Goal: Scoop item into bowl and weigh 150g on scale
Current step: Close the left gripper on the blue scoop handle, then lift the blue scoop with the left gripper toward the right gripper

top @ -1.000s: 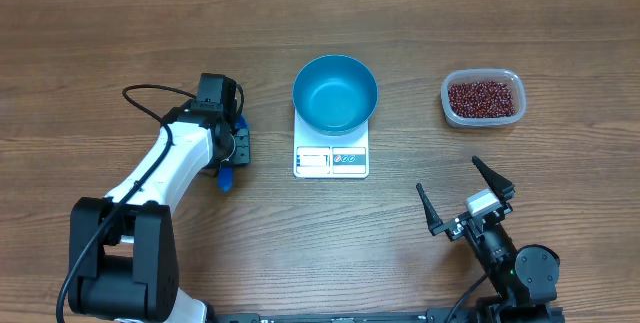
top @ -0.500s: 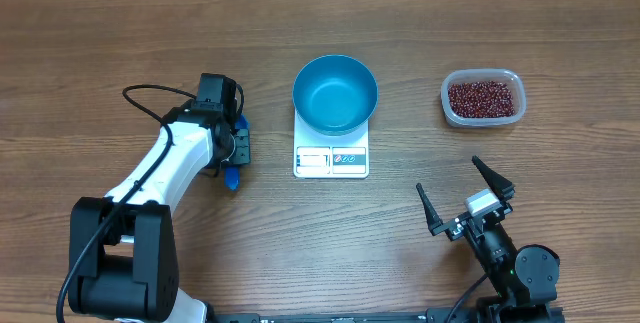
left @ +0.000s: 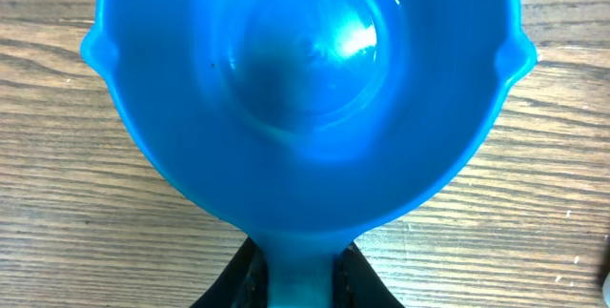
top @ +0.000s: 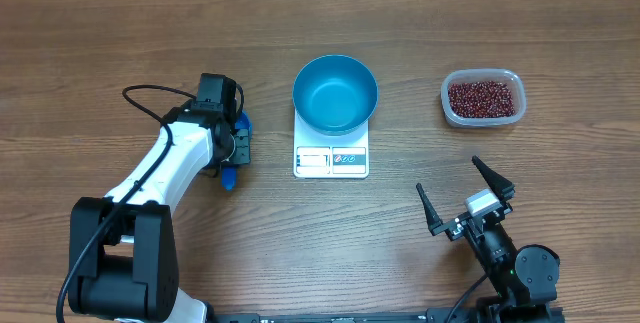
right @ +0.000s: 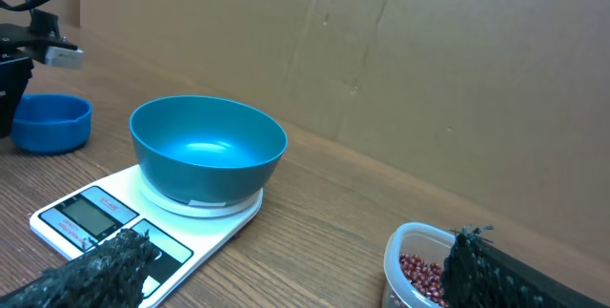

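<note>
Left side of the surface: left fingers (left: 238, 284) have closed in over the last second and are now clenched on the handle of the small blue scoop (left: 305, 89). The handle end nudged slightly as they clamped, and the cup sits on the surface, not lifted. So the grab looks done, the lift doesn't. Centre: bowl (top: 335, 98) sits empty on the scale (top: 331, 161), neither moved, display too small to read. Right, towards the far edge: beans (top: 483, 98) all in the clear tub (top: 446, 91), untouched. Front-right corner: right fingers (top: 427, 211) spread wide, holding nothing, no change. Task is barely started. Next I'd expect the scoop lifted and carried past the bowl to the tub, a long reach for that arm
</note>
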`<action>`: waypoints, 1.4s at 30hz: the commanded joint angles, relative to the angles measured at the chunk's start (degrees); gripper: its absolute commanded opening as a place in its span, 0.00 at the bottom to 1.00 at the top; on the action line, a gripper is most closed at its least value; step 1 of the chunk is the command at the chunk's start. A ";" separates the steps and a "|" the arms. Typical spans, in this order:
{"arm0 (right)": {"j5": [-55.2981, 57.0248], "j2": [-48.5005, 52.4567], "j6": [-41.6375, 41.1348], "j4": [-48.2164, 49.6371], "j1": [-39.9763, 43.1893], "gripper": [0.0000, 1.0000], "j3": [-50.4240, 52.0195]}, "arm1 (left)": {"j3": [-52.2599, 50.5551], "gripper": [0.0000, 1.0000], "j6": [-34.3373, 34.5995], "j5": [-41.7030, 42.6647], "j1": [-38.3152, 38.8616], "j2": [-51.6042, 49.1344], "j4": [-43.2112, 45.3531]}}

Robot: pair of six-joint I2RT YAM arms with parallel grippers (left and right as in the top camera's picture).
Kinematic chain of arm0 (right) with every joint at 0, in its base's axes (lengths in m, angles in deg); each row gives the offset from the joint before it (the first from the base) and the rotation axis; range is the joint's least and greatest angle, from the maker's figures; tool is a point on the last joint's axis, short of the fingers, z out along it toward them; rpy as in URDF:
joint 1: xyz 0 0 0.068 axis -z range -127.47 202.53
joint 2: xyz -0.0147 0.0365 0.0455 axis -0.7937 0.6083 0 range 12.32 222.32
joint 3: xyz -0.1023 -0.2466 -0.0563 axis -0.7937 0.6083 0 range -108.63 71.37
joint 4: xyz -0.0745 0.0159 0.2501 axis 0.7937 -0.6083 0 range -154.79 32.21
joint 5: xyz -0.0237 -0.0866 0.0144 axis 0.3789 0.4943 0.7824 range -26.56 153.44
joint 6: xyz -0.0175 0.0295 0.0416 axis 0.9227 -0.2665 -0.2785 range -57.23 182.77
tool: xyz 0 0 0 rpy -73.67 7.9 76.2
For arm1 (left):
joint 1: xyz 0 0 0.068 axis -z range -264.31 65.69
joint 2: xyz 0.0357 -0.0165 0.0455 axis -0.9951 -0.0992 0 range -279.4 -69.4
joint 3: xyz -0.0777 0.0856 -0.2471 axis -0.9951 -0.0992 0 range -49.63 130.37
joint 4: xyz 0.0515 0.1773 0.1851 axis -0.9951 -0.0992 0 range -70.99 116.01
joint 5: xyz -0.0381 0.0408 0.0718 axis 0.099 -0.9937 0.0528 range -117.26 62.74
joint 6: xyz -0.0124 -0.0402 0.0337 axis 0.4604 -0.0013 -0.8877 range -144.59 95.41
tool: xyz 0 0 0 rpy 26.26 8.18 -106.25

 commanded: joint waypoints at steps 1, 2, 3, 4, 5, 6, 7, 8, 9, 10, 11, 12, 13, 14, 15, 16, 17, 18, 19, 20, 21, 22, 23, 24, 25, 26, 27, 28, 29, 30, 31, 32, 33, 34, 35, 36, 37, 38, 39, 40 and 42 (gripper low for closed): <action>0.55 -0.46 -0.22 0.31 -0.33 1.00 0.59 | 2.40 0.04 2.21 0.70 -0.04 -0.46 -2.86; 0.55 -0.46 -0.22 0.31 -0.33 1.00 0.59 | 3.32 0.04 2.56 0.76 -0.04 -0.46 -3.87; 0.55 -0.46 -0.22 0.31 -0.33 1.00 0.59 | 4.72 0.04 3.06 0.74 -0.04 -0.44 -5.44; 0.55 -0.46 -0.22 0.31 -0.33 1.00 0.59 | 7.26 0.04 3.82 0.79 -0.04 -0.39 -8.13; 0.55 -0.46 -0.22 0.31 -0.33 1.00 0.59 | 8.85 0.04 4.39 0.79 -0.04 -0.39 -9.81; 0.55 -0.46 -0.22 0.31 -0.33 1.00 0.59 | 12.24 0.04 5.81 0.96 -0.02 -0.26 -13.35; 0.55 -0.46 -0.22 0.31 -0.33 1.00 0.59 | 13.81 0.04 6.36 1.38 -0.02 -0.11 -14.86; 0.55 -0.46 -0.22 0.31 -0.33 1.00 0.59 | 17.16 0.04 6.91 3.48 -0.02 0.35 -17.66; 0.55 -0.46 -0.22 0.31 -0.33 1.00 0.59 | 18.64 0.04 7.63 4.31 -0.02 0.72 -18.75; 0.55 -0.46 -0.22 0.31 -0.33 1.00 0.59 | 19.98 0.04 8.33 5.11 -0.02 1.25 -19.71; 0.55 -0.46 -0.22 0.31 -0.33 1.00 0.59 | 21.31 0.04 9.14 5.95 0.02 1.99 -20.65; 0.55 -0.46 -0.22 0.31 -0.33 1.00 0.59 | 22.29 0.04 9.79 6.47 0.04 2.82 -21.24; 0.55 -0.46 -0.22 0.33 -0.33 1.00 0.59 | 23.50 0.04 11.13 6.93 0.13 4.46 -22.03; 0.55 -0.46 -0.22 0.31 -0.33 1.00 0.59 | 24.02 0.04 11.96 6.91 0.24 5.68 -22.27; 0.55 -0.46 -0.22 0.31 -0.33 1.00 0.59 | 24.39 0.04 12.81 6.91 0.35 7.30 -22.45; 0.55 -0.46 -0.22 0.31 -0.33 1.00 0.59 | 24.55 0.04 14.34 6.88 0.70 10.67 -22.40; 0.57 -0.46 -0.17 0.31 -0.33 1.00 0.59 | 24.55 0.04 15.39 6.62 1.07 13.46 -22.45; 0.61 -0.46 0.04 0.33 -0.33 1.00 0.59 | 24.52 0.04 15.91 6.64 1.31 15.41 -22.49; 0.61 -0.46 0.02 0.35 -0.33 1.00 0.59 | 24.52 0.04 17.00 6.62 1.86 17.94 -22.56; 0.59 -0.46 0.00 0.33 -0.33 1.00 0.59 | 24.52 0.04 18.40 6.60 2.34 19.98 -22.67; 0.59 -0.46 0.00 0.33 -0.33 1.00 0.59 | 24.52 0.04 19.28 6.58 2.75 21.27 -22.75; 0.55 -0.46 0.00 0.33 -0.33 1.00 0.59 | 24.52 0.04 21.40 6.43 3.98 23.93 -23.34; 0.55 -0.46 0.00 0.33 -0.33 1.00 0.59 | 24.52 0.04 22.64 6.40 4.68 24.85 -23.89; 0.50 -0.46 -0.04 0.33 -0.33 1.00 0.59 | 24.52 0.04 23.74 6.38 5.29 25.38 -24.50; 0.09 -0.46 -0.11 0.35 -0.33 1.00 0.59 | 24.52 0.04 25.14 6.14 6.19 25.70 -25.53; -0.92 -0.46 -0.33 0.37 -0.33 1.00 0.59 | 24.48 0.04 26.05 5.73 6.86 25.70 -26.29; -3.74 -0.46 -1.31 0.59 -0.33 1.00 0.59 | 24.28 0.04 27.80 4.83 7.93 25.53 -27.30; -5.73 -0.46 -2.23 0.79 -0.33 1.00 0.59 | 24.09 0.04 29.27 4.26 8.63 25.35 -27.69; -11.65 -0.46 -5.01 0.76 -0.33 1.00 0.59 | 23.34 0.04 32.50 3.87 10.01 24.83 -27.82; -15.13 -0.46 -7.63 0.76 -0.33 1.00 0.59 | 22.84 0.04 34.03 3.85 10.73 24.44 -27.63; -17.70 -0.46 -10.67 0.74 -0.33 1.00 0.59 | 22.29 0.04 35.50 3.87 11.65 23.82 -27.15; -20.17 -0.46 -15.23 0.74 -0.33 1.00 0.59 | 21.92 0.04 36.39 3.89 12.74 22.97 -26.64; -21.38 -0.46 -18.53 0.72 -0.33 1.00 0.59 | 21.77 0.04 36.68 3.89 13.81 22.05 -26.14; -22.80 -0.46 -25.55 0.68 -0.33 1.00 0.59 | 21.77 0.04 36.65 3.89 15.45 20.61 -25.40; -22.91 -0.46 -29.75 0.48 -0.33 1.00 0.59 | 21.77 0.04 36.65 3.89 16.92 19.34 -24.79; -22.93 -0.46 -35.21 0.48 -0.33 1.00 0.59 | 21.77 0.04 36.63 3.89 18.08 18.32 -24.20; -22.91 -0.46 -41.20 0.50 -0.33 1.00 0.59 | 21.77 0.04 36.65 4.04 19.47 17.07 -23.52; -22.93 -0.46 -45.29 0.48 -0.33 1.00 0.59 | 21.77 0.04 36.68 4.22 20.81 15.89 -22.67; -22.93 -0.46 -51.43 0.48 -0.33 1.00 0.59 | 21.77 0.04 37.13 4.55 22.16 14.58 -21.88; -22.93 -0.46 -58.21 0.48 -0.33 1.00 0.59 | 21.77 0.04 37.94 4.57 23.12 13.64 -21.29; -22.93 -0.46 -69.18 0.48 -0.33 1.00 0.59 | 21.77 0.04 41.57 4.55 25.44 11.19 -19.87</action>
